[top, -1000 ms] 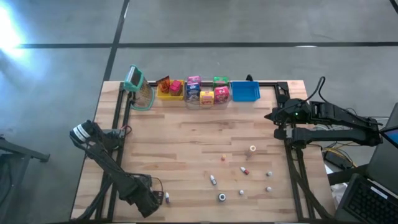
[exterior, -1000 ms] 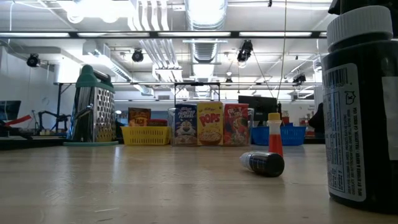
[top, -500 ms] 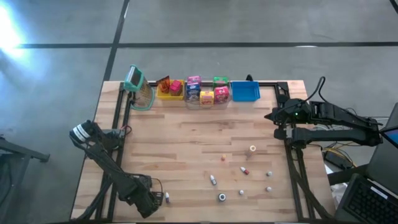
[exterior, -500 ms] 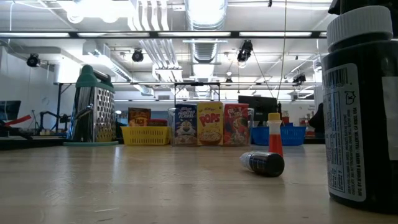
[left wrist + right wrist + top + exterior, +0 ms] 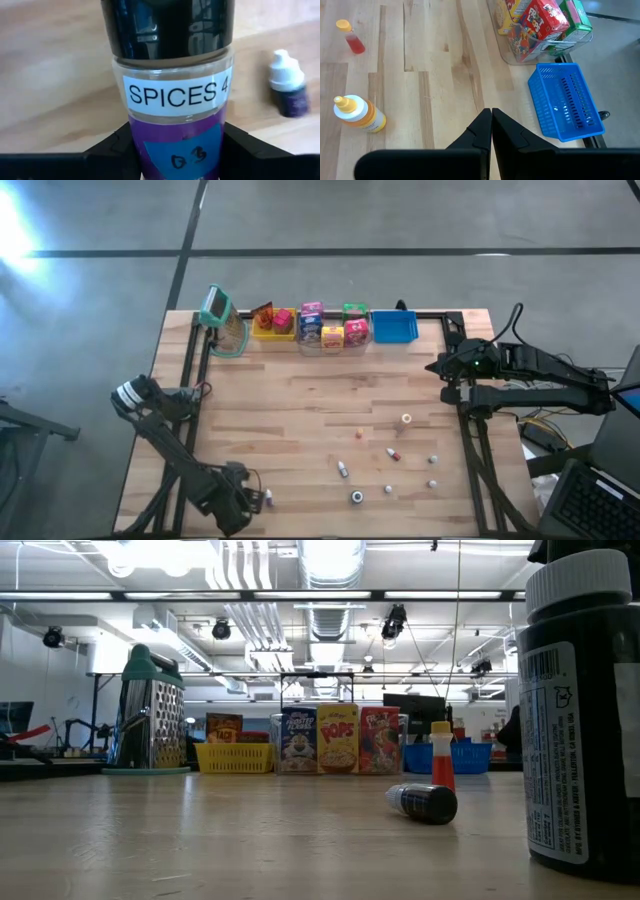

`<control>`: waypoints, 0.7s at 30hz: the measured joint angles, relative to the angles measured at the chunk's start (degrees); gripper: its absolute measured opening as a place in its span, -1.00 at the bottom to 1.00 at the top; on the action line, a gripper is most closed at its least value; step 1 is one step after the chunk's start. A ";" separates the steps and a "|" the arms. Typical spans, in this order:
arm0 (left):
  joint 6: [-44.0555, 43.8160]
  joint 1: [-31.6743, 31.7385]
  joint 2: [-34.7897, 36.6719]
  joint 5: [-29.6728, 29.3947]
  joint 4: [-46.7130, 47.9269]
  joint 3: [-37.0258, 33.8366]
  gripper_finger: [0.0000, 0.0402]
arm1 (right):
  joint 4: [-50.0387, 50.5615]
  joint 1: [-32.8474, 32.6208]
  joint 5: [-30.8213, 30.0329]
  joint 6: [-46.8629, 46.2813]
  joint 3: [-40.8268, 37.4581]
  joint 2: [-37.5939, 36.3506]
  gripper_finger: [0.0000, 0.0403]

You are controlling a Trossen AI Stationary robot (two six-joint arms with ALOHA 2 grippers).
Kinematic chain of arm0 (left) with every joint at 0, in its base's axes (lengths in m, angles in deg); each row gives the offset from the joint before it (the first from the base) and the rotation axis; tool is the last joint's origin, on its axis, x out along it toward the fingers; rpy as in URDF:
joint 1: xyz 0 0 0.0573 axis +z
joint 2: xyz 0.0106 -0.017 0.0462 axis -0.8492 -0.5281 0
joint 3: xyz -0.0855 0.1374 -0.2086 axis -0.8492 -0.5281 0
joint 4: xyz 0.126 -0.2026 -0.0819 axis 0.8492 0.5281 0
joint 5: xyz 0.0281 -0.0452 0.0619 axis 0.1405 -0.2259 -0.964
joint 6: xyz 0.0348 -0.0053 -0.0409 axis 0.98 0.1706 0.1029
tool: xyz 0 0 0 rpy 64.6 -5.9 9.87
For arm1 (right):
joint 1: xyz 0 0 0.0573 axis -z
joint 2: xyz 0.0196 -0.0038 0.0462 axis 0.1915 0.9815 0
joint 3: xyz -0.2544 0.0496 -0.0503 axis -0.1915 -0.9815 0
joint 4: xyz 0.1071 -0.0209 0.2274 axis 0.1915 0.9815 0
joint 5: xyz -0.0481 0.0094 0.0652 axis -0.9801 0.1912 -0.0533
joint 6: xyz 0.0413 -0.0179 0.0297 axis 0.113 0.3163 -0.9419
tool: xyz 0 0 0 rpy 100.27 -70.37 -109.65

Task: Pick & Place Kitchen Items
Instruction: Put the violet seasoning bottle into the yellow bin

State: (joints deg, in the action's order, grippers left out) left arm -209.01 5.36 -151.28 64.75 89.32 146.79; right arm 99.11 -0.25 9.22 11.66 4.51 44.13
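My left gripper (image 5: 235, 502) stands over the table's near left corner, pointing down. It is shut on a spice jar (image 5: 175, 95) with a black cap, a white "SPICES 4" label and a purple label. A small dark bottle with a white cap (image 5: 287, 90) lies on the table just beside it (image 5: 268, 498). Several tiny bottles (image 5: 393, 453) are scattered over the near right of the table. My right gripper (image 5: 440, 367) hangs shut above the right edge (image 5: 491, 120), touching nothing. My left gripper pinches the jar's purple-labelled end (image 5: 150, 150) between its two fingers (image 5: 115, 150), one on each side. The fingers come from above and lie across the jar, whose black cap points away from them. I cannot tell whether the jar is clear of the table.
Along the far edge stand a grater (image 5: 222, 320), a yellow bin (image 5: 272, 328), a clear bin with cereal boxes (image 5: 330, 335) and a blue bin (image 5: 394, 328). A dark jar (image 5: 580, 710) stands close to the low camera. The table's middle is bare wood.
My left gripper's wrist has turned slightly over the near left corner. Nothing else has moved.
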 joint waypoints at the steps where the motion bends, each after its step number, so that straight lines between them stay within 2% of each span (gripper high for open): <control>1: 0.15 -0.21 0.10 0.14 1.70 0.35 -0.06 | 0.00 0.00 0.00 0.00 -0.02 0.00 -0.96; 4: 2.01 -0.50 0.98 -0.67 6.26 1.65 -0.06 | 0.00 -0.01 0.00 0.00 0.00 0.00 -0.96; 6: 5.74 -0.50 1.54 -4.31 9.06 2.25 -0.06 | 0.00 -0.02 0.02 0.00 0.00 0.00 -0.96; 8: 9.61 -0.13 2.21 -11.30 11.44 2.32 -0.06 | 0.00 0.00 0.00 0.00 -0.02 -0.02 -0.96; 12: 18.20 1.54 4.18 -29.95 12.40 2.15 -0.06 | 0.02 -0.01 0.02 0.00 0.00 -0.02 -0.96; 18: 36.47 4.48 7.69 -47.59 12.33 2.55 -0.06 | 0.02 0.00 0.02 0.00 0.00 -0.02 -0.96; 21: 44.70 5.64 9.59 -58.77 11.31 2.69 -0.06 | 0.00 -0.01 0.01 0.00 0.00 0.00 -0.96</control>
State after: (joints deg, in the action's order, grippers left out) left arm -164.31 11.00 -141.69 5.97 100.63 149.48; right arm 99.11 -0.26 9.23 11.66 4.50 44.13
